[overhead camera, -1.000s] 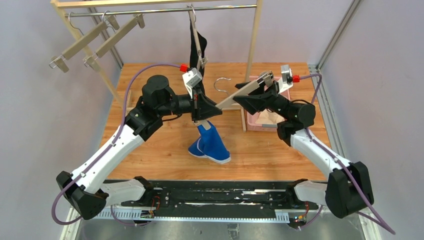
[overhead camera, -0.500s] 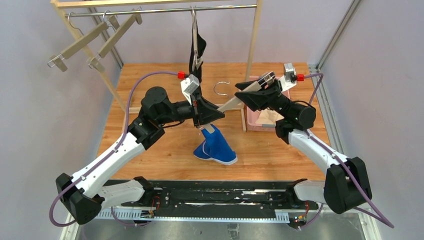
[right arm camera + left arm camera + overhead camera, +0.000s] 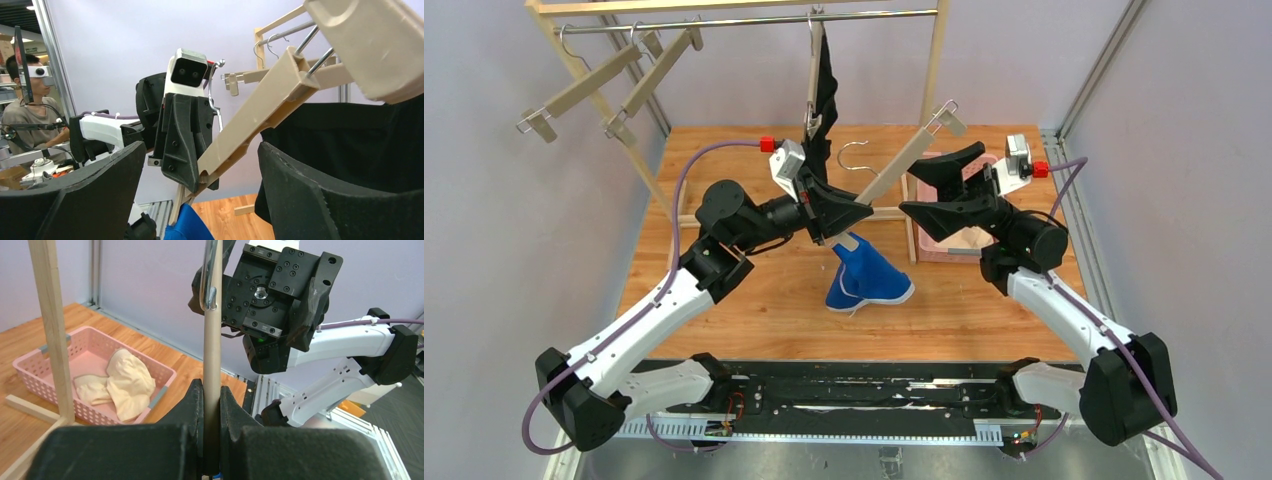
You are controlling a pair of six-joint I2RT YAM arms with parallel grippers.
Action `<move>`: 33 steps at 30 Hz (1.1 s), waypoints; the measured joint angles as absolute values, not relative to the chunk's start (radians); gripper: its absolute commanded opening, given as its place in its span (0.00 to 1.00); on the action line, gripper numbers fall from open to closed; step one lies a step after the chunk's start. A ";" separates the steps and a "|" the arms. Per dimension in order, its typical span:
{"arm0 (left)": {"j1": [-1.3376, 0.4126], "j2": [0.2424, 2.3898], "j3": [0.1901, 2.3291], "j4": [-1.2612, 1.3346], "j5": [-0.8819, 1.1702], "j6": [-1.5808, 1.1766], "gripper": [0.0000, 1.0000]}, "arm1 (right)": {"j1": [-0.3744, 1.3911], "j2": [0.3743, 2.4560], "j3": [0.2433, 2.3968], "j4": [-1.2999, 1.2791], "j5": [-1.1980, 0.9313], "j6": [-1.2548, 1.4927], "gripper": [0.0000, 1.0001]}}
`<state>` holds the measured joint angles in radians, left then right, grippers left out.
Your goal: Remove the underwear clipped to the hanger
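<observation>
Left end effector stays clamped narrow on the hanger bar near its low end; the left wrist view shows both fingers tight on it. In the last second it raised and tilted the bar a little. The blue briefs went along. They look still clipped at the low end, with the hem hanging clear above the worktop.

Right end effector has let go of the hanger's upper end and backed off. Its jaws are now wide and the bar runs clear between them. We read that as a regrasp or a reach for the clip; blue isn't off yet.

Status: the cream briefs are in the pink basket. The black briefs hang clipped on the rail, so two are left.

Worktop is bare wood, with the rack's base bar by the basket. Two empty hangers sit on the rail at left. Plain pale walls, metal frame posts at the sides. The right wrist view shows a seated person wearing a headset behind the left arm.
</observation>
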<state>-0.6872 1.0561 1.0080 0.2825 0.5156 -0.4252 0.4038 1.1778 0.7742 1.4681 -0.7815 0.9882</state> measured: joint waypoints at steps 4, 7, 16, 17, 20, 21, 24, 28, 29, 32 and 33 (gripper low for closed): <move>-0.697 1.056 1.003 0.290 0.514 -0.430 0.00 | 0.404 1.174 0.774 1.467 -0.765 0.970 0.84; -0.710 1.055 1.002 0.290 0.513 -0.431 0.00 | 0.404 1.192 0.775 1.468 -0.748 0.962 0.84; -0.730 1.038 0.994 0.292 0.513 -0.436 0.00 | 0.404 1.271 0.809 1.468 -0.728 0.952 0.83; -0.730 1.035 0.989 0.292 0.513 -0.437 0.00 | 0.404 1.271 0.814 1.470 -0.727 0.950 0.82; -0.734 1.029 0.980 0.292 0.514 -0.440 0.00 | 0.404 1.270 0.828 1.470 -0.716 0.944 0.82; -0.735 1.029 0.979 0.292 0.513 -0.442 0.00 | 0.404 1.270 0.829 1.470 -0.714 0.944 0.80; -0.736 1.029 0.977 0.292 0.514 -0.443 0.00 | 0.404 1.270 0.835 1.469 -0.712 0.942 0.65; -0.735 1.032 0.977 0.292 0.509 -0.447 0.00 | 0.405 1.270 0.857 1.470 -0.718 0.942 0.33; -0.735 1.034 0.977 0.292 0.503 -0.447 0.00 | 0.406 1.270 0.865 1.470 -0.726 0.949 0.23; -0.735 1.043 0.977 0.304 0.494 -0.440 0.00 | 0.406 1.270 0.883 1.464 -0.740 0.979 0.01; -0.734 1.045 0.977 0.310 0.494 -0.434 0.00 | 0.406 1.269 0.889 1.459 -0.741 0.989 0.01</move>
<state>-0.7338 1.0447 0.9771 0.3099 0.4942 -0.4339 0.4065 1.2686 0.8886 1.4590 -0.7410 0.9894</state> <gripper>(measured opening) 0.073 0.123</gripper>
